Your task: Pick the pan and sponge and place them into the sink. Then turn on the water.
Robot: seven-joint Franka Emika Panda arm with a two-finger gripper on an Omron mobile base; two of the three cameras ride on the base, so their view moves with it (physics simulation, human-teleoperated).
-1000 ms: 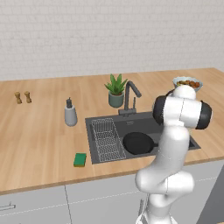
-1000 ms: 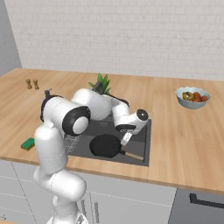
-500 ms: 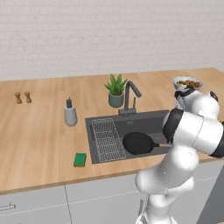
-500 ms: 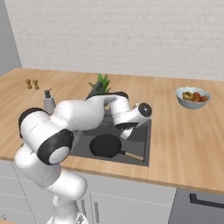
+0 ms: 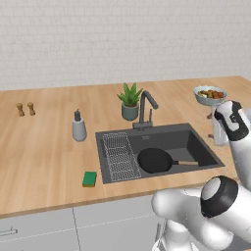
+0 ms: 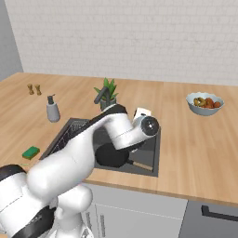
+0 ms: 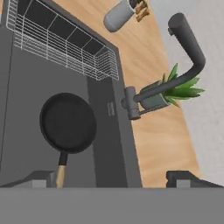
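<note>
A round black pan [image 5: 156, 160] with a wooden handle is seen in the sink [image 5: 201, 142]; the gripper [image 7: 111, 178] fingers are spread wide, empty.

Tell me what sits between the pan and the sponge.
In the left base view, the wire rack and the sink's left rim lie between the pan and the sponge.

Open counter lies around the sponge [image 5: 89, 179]; the faucet [image 5: 146, 104] and plant [image 5: 130, 101] crowd the sink's [image 5: 196, 136] back rim.
</note>
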